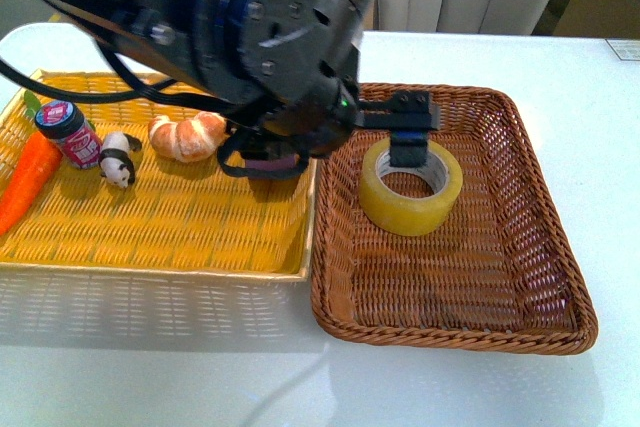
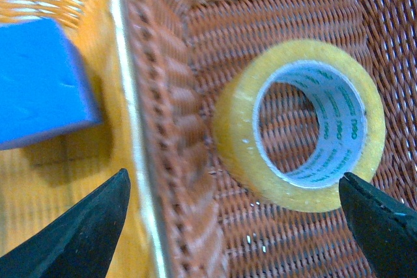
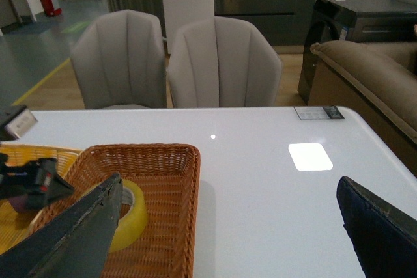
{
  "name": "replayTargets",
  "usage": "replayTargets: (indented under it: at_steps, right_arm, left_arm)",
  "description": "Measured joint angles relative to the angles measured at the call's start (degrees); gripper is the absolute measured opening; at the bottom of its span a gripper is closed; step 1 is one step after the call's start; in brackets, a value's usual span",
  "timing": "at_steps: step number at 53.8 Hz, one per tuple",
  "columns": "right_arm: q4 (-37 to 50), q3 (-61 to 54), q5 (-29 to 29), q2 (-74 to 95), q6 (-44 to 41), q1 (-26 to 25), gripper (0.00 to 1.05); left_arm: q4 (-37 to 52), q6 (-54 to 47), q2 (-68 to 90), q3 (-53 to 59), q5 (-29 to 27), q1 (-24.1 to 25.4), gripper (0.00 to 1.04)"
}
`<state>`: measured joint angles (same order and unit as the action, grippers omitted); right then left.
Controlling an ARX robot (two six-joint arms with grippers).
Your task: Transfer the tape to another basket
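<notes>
Now the tape (image 1: pixel 411 187) is lying flat on the floor of the brown basket (image 1: pixel 545 292), so it looks like it is already in its new home. Just above it, the left gripper (image 2: pixel 234 226) is hanging with its fingers spread wide and holding nothing. The right gripper (image 3: pixel 228 239) is waiting far off, fingers apart too.

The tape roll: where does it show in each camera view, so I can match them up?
Front view: tape roll lies flat in the brown wicker basket, upper middle, under the left gripper.
Left wrist view: tape roll right of centre, between the open fingertips.
Right wrist view: lower left, partly hidden by a finger.
Shared landmark: the brown basket's rim.
</notes>
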<state>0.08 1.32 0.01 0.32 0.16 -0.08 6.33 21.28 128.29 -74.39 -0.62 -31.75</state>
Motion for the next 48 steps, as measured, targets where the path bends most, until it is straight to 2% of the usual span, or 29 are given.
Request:
replayTargets:
  at_steps: [13,21,26,28,31,34,39,42,48]
  right_arm:
    - [0.0,0.0,0.0,0.0,0.0,0.0,0.96]
    - [0.0,0.0,0.0,0.0,0.0,0.0,0.96]
    - [0.0,0.0,0.0,0.0,0.0,0.0,0.96]
    - [0.0,0.0,0.0,0.0,0.0,0.0,0.96]
    - [0.0,0.0,-0.17,0.0,0.0,0.0,0.96]
    - [0.0,0.0,-0.13,0.0,0.0,0.0,0.96]
    - [0.0,0.0,0.02,-0.02,0.0,0.0,0.96]
    - [0.0,0.0,-0.04,-0.02,0.0,0.0,0.96]
    - [0.0,0.0,-0.02,-0.04,0.0,0.0,0.96]
  left_arm:
    - [9.51,-0.85,-14.86,14.34,-1.49,7.43,0.96]
    - [14.45,2.1,-30.97,29.33,1.64,13.57,0.96]
    - [15.1,4.48,-40.89,38.03,3.02,15.78,0.96]
    - [21.14,2.29,-42.38,41.27,-1.31,15.74,0.91]
    - [36.37,-4.48,-45.66,49.0,-9.25,16.2,0.8]
    - [44.96,-11.15,-52.22,56.41,-11.3,17.99,0.69]
    - [42.34,-16.5,-65.55,63.34,-9.97,21.09,0.54]
    - [40.37,-18.69,-72.78,66.42,-8.2,22.45,0.39]
    - [37.57,-19.91,-77.81,68.46,-6.78,24.33,0.18]
